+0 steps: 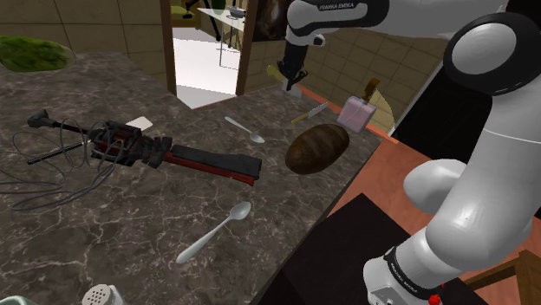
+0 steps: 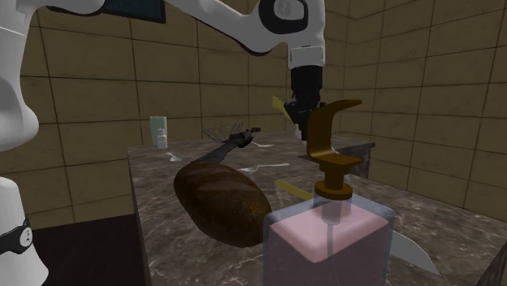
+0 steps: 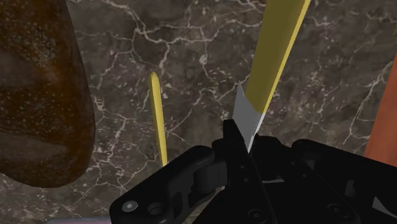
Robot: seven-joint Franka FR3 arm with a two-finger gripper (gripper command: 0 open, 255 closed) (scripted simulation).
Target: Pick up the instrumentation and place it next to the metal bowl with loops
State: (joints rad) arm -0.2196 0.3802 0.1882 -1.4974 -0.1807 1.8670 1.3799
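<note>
Status: the gripper (image 3: pixel 245 137) is clamped on the silver blade of a yellow-handled knife (image 3: pixel 277 51). The fingers are drawn in with the blade between them, and the handle points away from the hand.

"FRANKA EMIKA" can be read on the arm link (image 1: pixel 334 7) above the hand.

Shoulder view:
- The gripper (image 1: pixel 293 84) hangs over the far side of the dark marble countertop (image 1: pixel 130 225).
- The knife (image 1: pixel 276 72) sticks out at its 10 o'clock.
- A second knife (image 1: pixel 310 113) lies at 5 o'clock of the gripper.
- A brown loaf (image 1: pixel 317 147) is at 6 o'clock.
- A pink soap dispenser (image 1: pixel 355 111) is at 4 o'clock.

The black-and-red instrument (image 1: pixel 173 154) lies flat on the countertop, untouched, well apart from the gripper at its 8 o'clock. Thin wire loops (image 1: pixel 52 160) are seen at its 9 o'clock end. Whether these are its cable or a separate item cannot be told.

One spoon (image 1: pixel 245 130) lies at 2 o'clock of the instrument and another (image 1: pixel 217 230) at 5 o'clock. A shaker (image 1: pixel 102 297) at 7 o'clock is cut off by the frame edge.

Wrist view: the second knife (image 3: pixel 157 114) is seen edge-on as a thin yellow strip, between the held knife and the loaf (image 3: pixel 38 95). The loaf is cut off.

Second exterior view:
- The gripper (image 2: pixel 303 114) is partly covered by the pump of the soap dispenser (image 2: pixel 329 236).
- The instrument (image 2: pixel 223 149) is seen behind the loaf (image 2: pixel 223 199), small and hard to make out.
</note>
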